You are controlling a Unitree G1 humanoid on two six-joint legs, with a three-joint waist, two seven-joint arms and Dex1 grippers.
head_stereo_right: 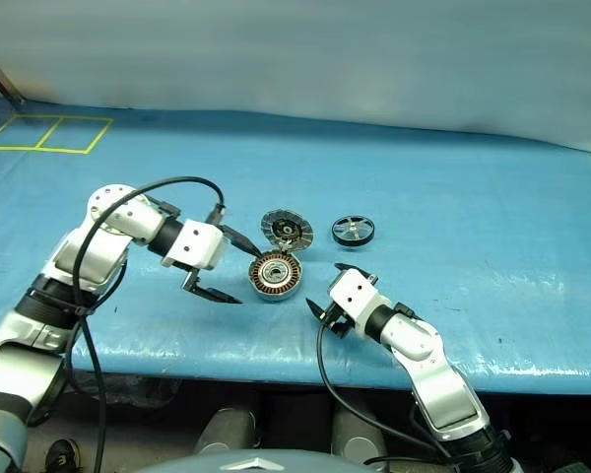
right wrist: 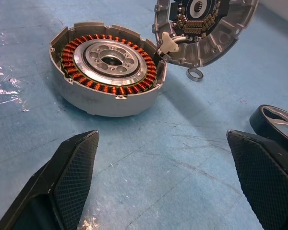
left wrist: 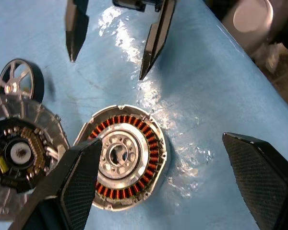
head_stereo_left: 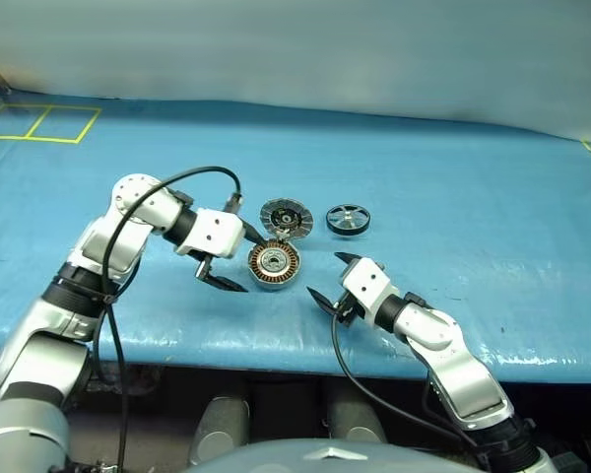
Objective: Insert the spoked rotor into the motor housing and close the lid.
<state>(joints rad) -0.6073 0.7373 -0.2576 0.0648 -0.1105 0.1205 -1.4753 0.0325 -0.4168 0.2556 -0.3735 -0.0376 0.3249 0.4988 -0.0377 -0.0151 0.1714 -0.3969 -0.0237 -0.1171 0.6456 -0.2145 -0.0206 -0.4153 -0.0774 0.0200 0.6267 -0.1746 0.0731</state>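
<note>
The motor housing point(head_stereo_left: 274, 266) lies open on the blue cloth, its copper windings point(right wrist: 77, 48) showing. The lid point(head_stereo_left: 285, 218) rests against the housing's far rim, tilted, with its dark inner face showing. The spoked rotor point(head_stereo_left: 348, 220), black-rimmed with silver spokes, lies flat to the right of the lid. My left gripper point(head_stereo_left: 252, 264) is open just left of the housing, its fingers pointing at it and holding nothing. My right gripper point(head_stereo_left: 325, 275) is open and empty at the housing's right, near the table's front edge.
A small metal ring point(right wrist: 196, 74) lies on the cloth under the tilted lid. The blue cloth point(head_stereo_left: 453, 197) stretches wide on both sides. Yellow tape squares point(head_stereo_left: 39, 123) mark the far left corner. A black cable point(head_stereo_left: 192, 177) loops over my left arm.
</note>
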